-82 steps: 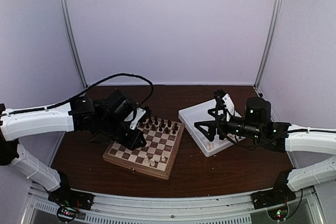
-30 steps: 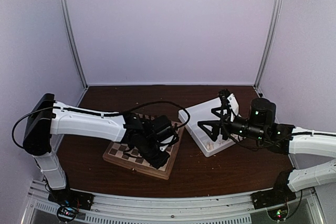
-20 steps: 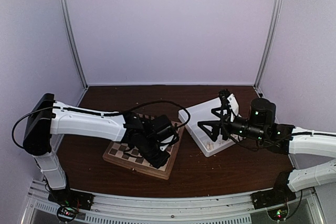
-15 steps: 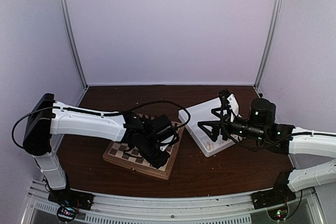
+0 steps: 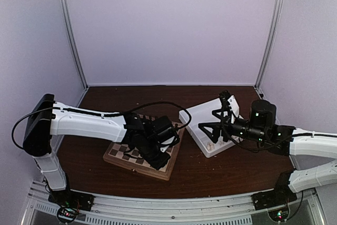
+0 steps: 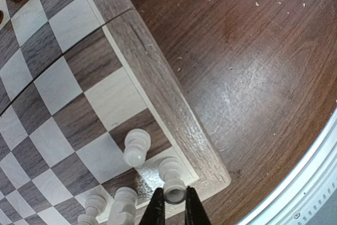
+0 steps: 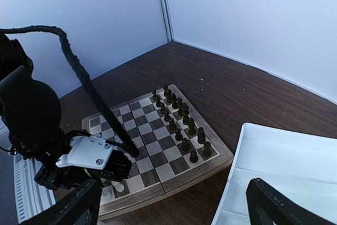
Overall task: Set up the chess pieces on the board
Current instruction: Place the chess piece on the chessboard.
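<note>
Left gripper pinches a cream piece on the corner square of the board.
The piece stands just inside the frame's corner, bare table beyond; right gripper gapes wide over the white tray, well apart.

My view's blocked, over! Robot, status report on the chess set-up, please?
Left pincer shut on cream piece, board corner square. Right pincer open by white tray. Neighbour pieces close.

i can read no words, numbers or labels anywhere in my views. the board frame shows only bare wood grain.
</note>
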